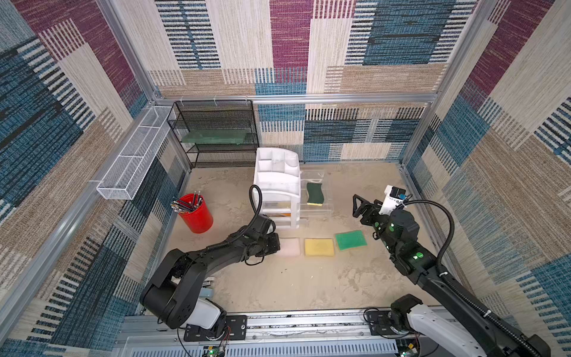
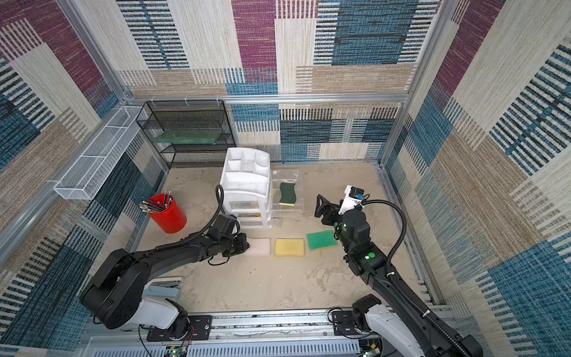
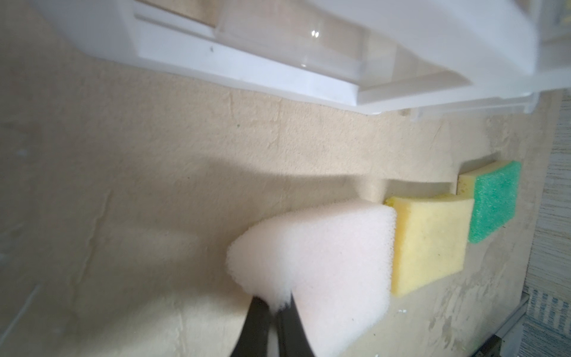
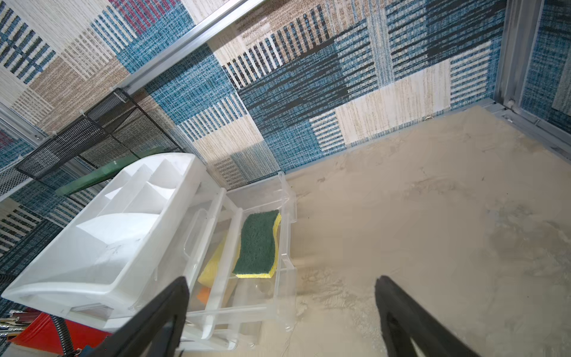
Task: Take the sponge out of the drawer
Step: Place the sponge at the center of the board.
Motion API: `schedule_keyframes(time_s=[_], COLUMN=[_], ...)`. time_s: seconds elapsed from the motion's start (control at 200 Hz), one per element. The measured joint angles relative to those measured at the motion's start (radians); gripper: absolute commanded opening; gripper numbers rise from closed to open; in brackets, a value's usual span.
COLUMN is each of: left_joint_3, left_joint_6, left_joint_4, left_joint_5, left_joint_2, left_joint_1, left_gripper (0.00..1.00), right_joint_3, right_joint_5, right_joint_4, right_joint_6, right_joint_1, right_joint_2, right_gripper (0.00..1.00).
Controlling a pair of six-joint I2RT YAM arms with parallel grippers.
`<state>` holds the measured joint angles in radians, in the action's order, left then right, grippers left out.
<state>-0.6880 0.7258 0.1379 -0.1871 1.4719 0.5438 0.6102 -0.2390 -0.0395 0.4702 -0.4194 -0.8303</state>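
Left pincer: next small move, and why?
Probably open the left pincer: it is shut on a corner of the pale pink foam sponge, which seems to lie on the beige table beside the yellow rectangular sponge, outside the white plastic drawer chest.

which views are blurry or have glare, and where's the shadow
Left wrist view: the white chest is out of focus, with a glint on its clear drawer front; the pale sponge in the left pincer is soft-edged, and a shadow crosses the tabletop. Right wrist view: the green sponge is sharp, the right pincer a dark blur. In both top views the frame posts splay outward.
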Motion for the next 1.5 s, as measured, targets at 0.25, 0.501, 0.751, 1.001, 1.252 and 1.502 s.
schedule_keyframes(time_s=[0.25,0.501,0.751,1.001,1.252,1.502], left_joint_3=[-0.003,-0.006,-0.023,-0.028,-0.036,-0.033], left_joint_6=[0.0,0.0,-0.005,-0.012,-0.014,-0.014], left_joint_4=[0.0,0.003,0.043,0.071,0.101,0.13], left_joint_5=[0.0,0.006,0.035,0.062,0.081,0.128], left_joint_2=[0.013,0.019,0.0,-0.006,-0.013,-0.097], left_joint_1=[0.005,0.008,0.013,0.016,0.019,0.021], left_gripper=[0.0,0.0,0.11,0.28,0.49,0.71], right_joint_3=[0.0,0.0,0.005,0.012,0.019,0.027], right_joint_5=[0.0,0.0,0.0,0.001,0.003,0.004], right_joint_4=[0.0,0.0,0.001,0.002,0.003,0.003], right_joint_6=[0.0,0.0,0.0,0.0,0.0,-0.001], right_joint_1=[0.0,0.0,0.0,-0.001,-0.005,-0.006], right_joint_2=[-0.002,-0.002,-0.011,-0.024,-0.035,-0.054], right_gripper=[0.95,0.95,0.95,0.95,0.95,0.95])
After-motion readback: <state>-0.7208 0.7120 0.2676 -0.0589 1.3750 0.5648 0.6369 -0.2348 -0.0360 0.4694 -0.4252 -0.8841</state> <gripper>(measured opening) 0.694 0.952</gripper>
